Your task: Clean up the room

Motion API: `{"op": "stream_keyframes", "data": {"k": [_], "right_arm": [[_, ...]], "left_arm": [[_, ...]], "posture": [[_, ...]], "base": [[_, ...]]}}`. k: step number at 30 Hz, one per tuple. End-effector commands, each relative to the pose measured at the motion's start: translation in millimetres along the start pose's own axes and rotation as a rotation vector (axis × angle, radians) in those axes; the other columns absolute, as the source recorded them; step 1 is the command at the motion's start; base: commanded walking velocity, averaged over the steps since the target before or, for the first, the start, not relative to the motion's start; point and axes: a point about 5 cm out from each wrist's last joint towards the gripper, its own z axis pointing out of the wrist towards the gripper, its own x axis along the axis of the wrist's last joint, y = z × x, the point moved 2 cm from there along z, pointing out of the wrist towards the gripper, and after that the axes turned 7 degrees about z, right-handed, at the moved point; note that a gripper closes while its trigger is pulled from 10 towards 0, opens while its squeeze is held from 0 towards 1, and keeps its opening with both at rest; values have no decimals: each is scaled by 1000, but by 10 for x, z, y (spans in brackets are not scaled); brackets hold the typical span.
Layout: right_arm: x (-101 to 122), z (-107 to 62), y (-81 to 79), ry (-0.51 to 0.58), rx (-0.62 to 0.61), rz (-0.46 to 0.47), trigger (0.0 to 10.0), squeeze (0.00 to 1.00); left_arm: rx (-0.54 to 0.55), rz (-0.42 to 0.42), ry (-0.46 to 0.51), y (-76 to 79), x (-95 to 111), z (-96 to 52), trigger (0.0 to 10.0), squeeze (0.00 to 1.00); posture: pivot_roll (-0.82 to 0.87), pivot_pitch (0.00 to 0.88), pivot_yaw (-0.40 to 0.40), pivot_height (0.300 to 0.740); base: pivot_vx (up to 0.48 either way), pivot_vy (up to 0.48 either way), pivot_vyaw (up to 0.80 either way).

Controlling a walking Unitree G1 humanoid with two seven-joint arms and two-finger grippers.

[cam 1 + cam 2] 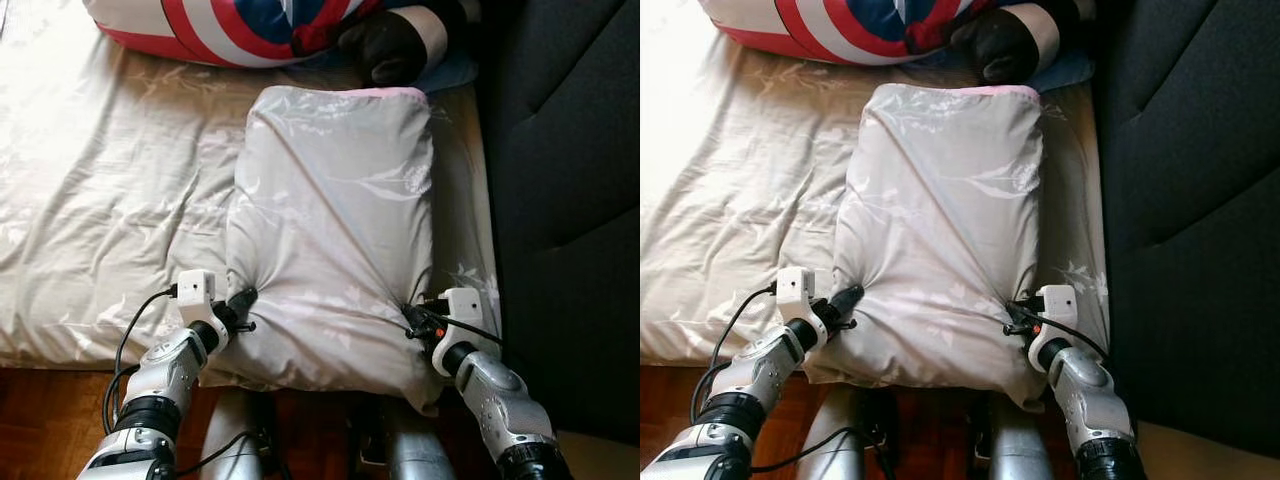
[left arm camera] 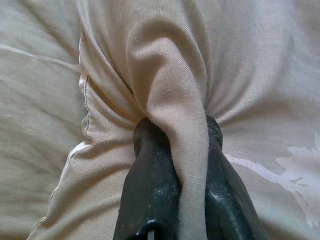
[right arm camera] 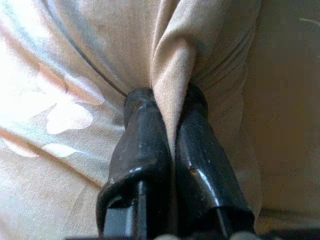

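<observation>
That pillow lying on the bed looks light and floppy, so the left gripper and right gripper each pinching a near-edge fold seems about right.

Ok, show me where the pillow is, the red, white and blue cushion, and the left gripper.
pillow (image 1: 335, 200), left eye view, middle of its grey case.
red, white and blue cushion (image 1: 225, 25), left eye view, on its striped face.
left gripper (image 1: 243, 298), left eye view, fingertips pinching the pillow's fabric.

Daylight from left, glare on sheet; sharp.
</observation>
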Motion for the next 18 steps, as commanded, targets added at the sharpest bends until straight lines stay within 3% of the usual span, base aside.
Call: {"op": "stream_keyframes", "data": {"k": [1, 6, 7, 8, 9, 10, 13, 18], "right_arm": [[-487, -63, 25, -140, -45, 69, 0, 0], [-447, -90, 47, -76, -75, 56, 0, 0], [-419, -94, 56, -59, -81, 46, 1725, 0], [-367, -98, 76, -27, -94, 39, 10000, 0], [-316, -101, 100, 4, -111, 37, 10000, 0], [-226, -105, 129, 63, -130, 24, 10000, 0], [-105, -138, 162, 150, -154, 41, 10000, 0], [-73, -121, 182, 179, -175, 79, 10000, 0]], "left_arm": [[-37, -26, -85, 132, -288, -16, 0, 0], [-35, -22, -71, 167, -303, -12, 0, 0], [-39, -6, -59, 178, -291, -10, 0, 0], [-27, 14, -29, 186, -265, -7, 2980, 0], [-24, 32, -7, 200, -251, -7, 10000, 0], [-26, 76, 20, 227, -236, -15, 10000, 0], [14, 57, 68, 207, -221, -60, 10000, 0], [72, 6, 96, 122, -177, -62, 10000, 0]], "posture": [[-52, 306, -26, 651], [-53, 253, -19, 651], [-53, 253, -19, 651], [-50, 240, -16, 651], [-51, 230, -14, 651], [-53, 224, -13, 651], [-54, 195, -10, 651], [-47, 196, -10, 661]], "base": [[0, 0, 0], [0, 0, 0], [0, 0, 0], [0, 0, 0], [0, 0, 0], [0, 0, 0], [0, 0, 0], [0, 0, 0]]}}
